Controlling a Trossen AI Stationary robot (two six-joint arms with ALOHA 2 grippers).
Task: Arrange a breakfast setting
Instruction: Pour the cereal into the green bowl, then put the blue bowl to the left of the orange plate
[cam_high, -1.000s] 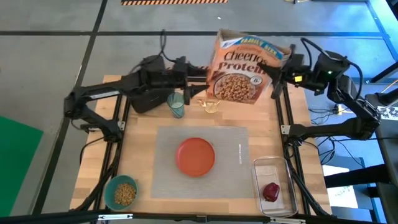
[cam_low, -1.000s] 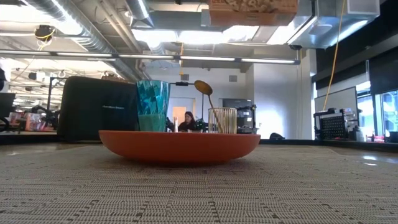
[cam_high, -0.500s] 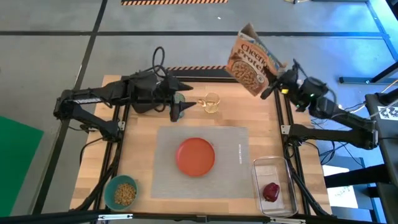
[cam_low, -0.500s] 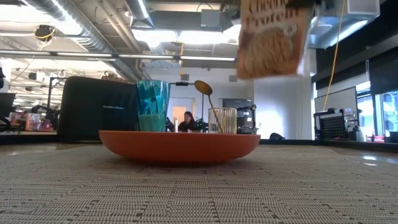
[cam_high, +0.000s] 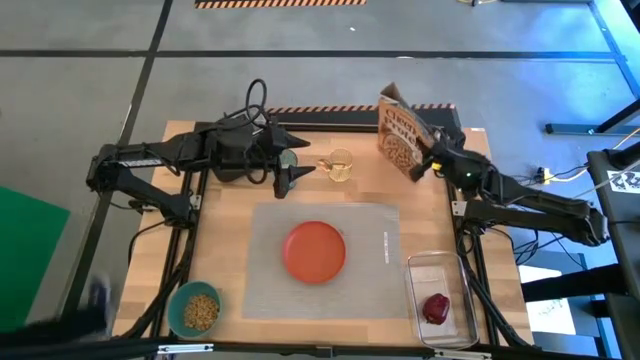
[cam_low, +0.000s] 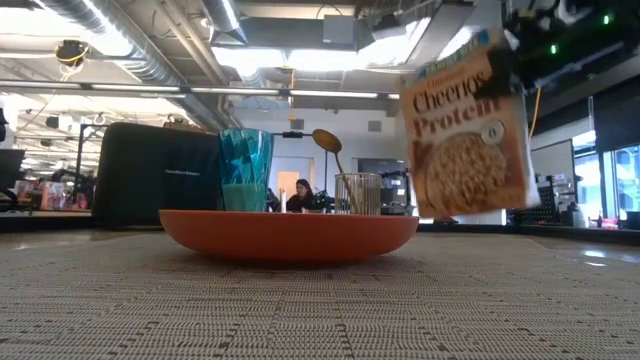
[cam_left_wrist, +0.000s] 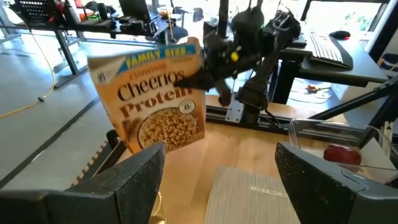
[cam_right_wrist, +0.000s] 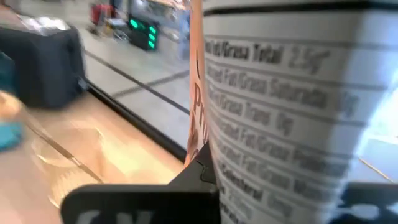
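Breakfast setting, partly laid: one grey placemat lies at centre frame of the high view with one orange plate on it. One teal bowl holding cereal sits off the mat at lower left; one teal cup and one small clear glass holding the gold spoon stand above the mat, beside the black toaster. One red fruit rests in the clear tray at lower right. No toast slice is visible. Judged remaining: bowl, cup, spoon and fruit to be brought to the mat. Right gripper, upper right, is clamped on one Cheerios Protein box, apparently just above the table. Left gripper, fingers spread and empty, sits near the cup.
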